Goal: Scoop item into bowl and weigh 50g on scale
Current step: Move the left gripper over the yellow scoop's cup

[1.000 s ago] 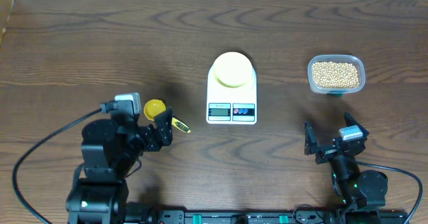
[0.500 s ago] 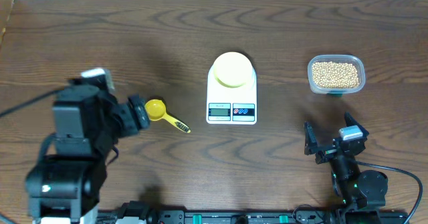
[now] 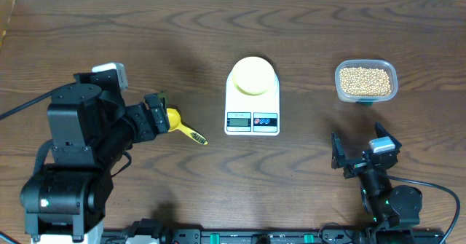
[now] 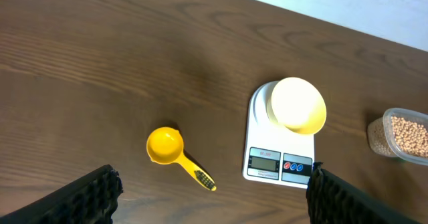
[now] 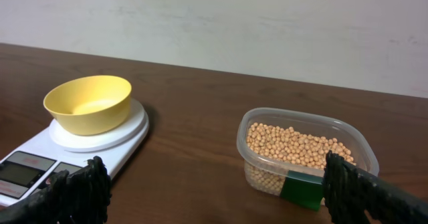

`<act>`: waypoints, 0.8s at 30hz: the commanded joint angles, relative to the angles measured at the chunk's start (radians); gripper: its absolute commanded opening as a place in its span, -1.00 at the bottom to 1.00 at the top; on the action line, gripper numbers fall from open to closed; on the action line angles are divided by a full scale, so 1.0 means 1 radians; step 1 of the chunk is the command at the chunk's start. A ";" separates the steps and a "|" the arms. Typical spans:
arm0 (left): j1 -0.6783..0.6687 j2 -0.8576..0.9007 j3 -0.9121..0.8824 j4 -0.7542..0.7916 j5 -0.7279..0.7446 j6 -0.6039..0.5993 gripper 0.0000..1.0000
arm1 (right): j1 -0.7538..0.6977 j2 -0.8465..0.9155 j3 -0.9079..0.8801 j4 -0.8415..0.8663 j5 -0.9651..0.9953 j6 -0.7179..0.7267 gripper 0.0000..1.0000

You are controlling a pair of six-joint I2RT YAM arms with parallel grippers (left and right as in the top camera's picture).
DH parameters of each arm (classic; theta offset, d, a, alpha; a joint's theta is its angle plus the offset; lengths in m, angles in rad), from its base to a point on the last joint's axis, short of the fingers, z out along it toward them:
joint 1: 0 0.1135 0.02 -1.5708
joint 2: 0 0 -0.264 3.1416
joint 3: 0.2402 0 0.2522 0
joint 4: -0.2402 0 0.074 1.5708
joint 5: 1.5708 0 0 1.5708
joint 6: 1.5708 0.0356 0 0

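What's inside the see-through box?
Lots of little tan beans fill the box. Its bottom is hidden under them, so anything buried there cannot be seen.

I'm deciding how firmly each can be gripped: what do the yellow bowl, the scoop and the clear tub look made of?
Bowl: likely plastic, smooth pale yellow, with a soft sheen and a thin rim.
Scoop: probably moulded plastic, glossy bright yellow, seemingly one piece with its handle.
Tub: thin clear plastic; the beans show through its wall.
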 commanded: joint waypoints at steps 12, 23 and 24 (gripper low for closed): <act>-0.001 0.221 -0.117 0.002 -0.294 -0.382 0.46 | 0.010 -0.005 -0.004 -0.001 0.008 -0.012 0.98; -0.002 0.541 -0.257 0.181 -0.279 -0.511 0.33 | 0.010 -0.005 -0.004 0.000 0.008 -0.012 0.98; -0.002 0.568 -0.257 0.185 -0.279 -0.511 0.25 | 0.010 -0.005 -0.004 0.000 0.008 -0.012 0.99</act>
